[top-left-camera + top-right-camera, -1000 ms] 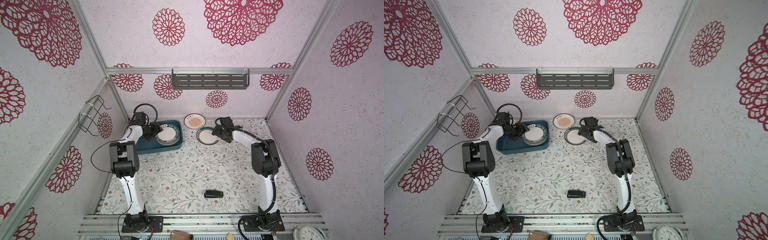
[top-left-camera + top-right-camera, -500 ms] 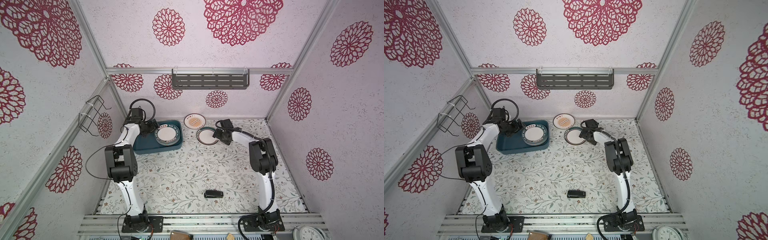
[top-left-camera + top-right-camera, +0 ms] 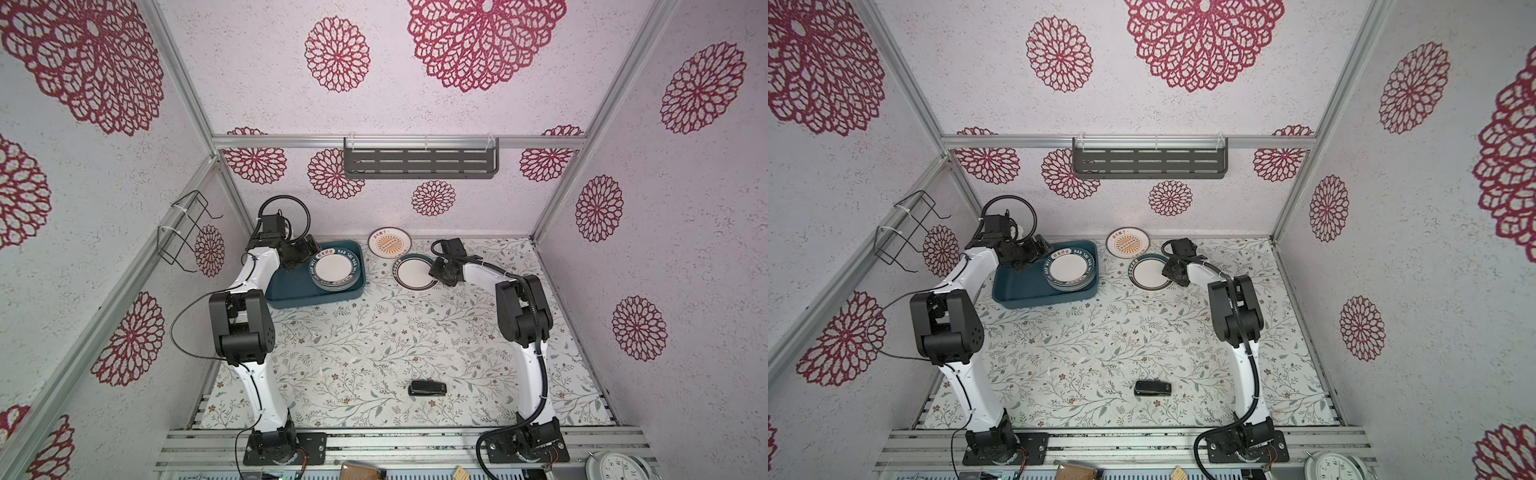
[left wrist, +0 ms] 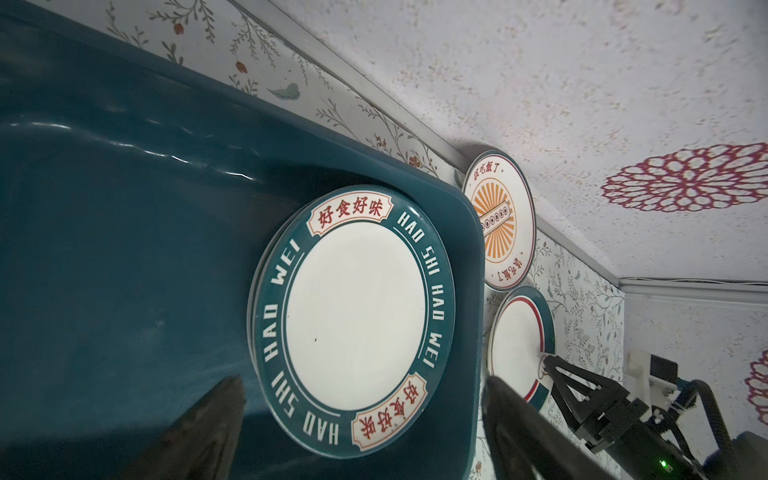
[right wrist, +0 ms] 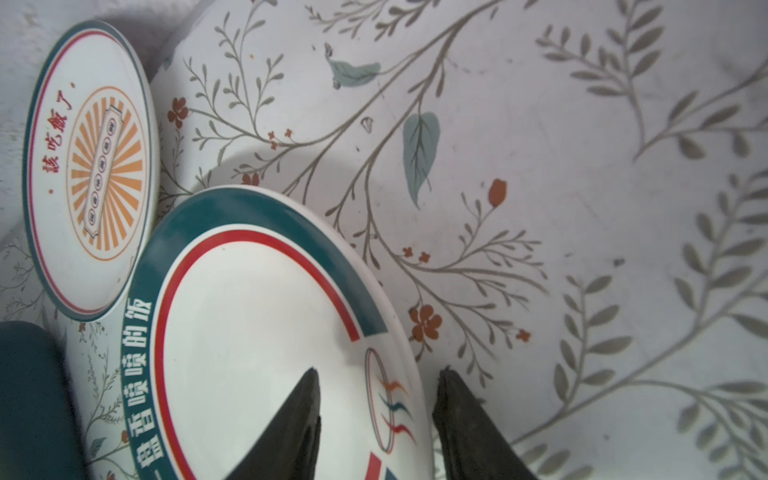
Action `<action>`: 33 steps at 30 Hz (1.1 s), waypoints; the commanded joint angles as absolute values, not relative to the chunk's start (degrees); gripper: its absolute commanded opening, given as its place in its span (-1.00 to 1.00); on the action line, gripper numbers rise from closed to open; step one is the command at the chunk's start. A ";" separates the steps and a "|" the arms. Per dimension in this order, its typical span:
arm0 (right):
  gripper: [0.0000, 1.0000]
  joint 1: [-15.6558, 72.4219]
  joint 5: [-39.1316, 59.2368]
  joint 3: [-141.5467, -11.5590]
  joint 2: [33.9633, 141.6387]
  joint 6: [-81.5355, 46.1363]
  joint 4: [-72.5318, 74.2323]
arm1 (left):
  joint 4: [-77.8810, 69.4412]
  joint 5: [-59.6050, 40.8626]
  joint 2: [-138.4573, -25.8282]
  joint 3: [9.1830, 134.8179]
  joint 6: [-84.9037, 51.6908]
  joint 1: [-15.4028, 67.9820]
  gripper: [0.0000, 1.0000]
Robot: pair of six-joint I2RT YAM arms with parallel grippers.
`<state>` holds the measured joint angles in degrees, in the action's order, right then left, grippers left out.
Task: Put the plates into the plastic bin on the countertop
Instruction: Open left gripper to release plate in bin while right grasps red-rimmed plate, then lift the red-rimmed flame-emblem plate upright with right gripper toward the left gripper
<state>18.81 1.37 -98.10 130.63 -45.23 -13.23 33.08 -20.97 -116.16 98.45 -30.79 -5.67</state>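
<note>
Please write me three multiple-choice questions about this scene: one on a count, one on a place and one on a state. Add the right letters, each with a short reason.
1. How many plates lie on the countertop, outside the bin?
A) one
B) two
C) four

2. Where is the sunburst plate?
A) in the bin
B) on the wall shelf
C) on the countertop by the back wall

3. How is the left gripper?
A) open and empty
B) shut on a plate
C) shut on the bin's wall

Answers:
1 B: both top views show only the sunburst plate and the ringed plate there.
2 C: it sits at the foot of that wall, beyond the ringed plate.
3 A: in the left wrist view its jaws stand wide apart with nothing between them.
</note>
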 commanded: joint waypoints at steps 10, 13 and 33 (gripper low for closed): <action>-0.97 18.89 5.21 -91.56 129.14 -48.84 -7.66 | 29.94 -25.29 -109.55 94.99 -31.64 -5.62 0.85; -1.00 18.90 5.78 -88.74 126.61 -49.72 -5.19 | 28.52 -26.28 -107.65 92.67 -32.51 -5.54 0.86; -1.00 21.83 3.55 -64.23 98.04 -49.17 -1.97 | 27.51 -35.90 -93.43 77.74 -33.59 3.43 0.85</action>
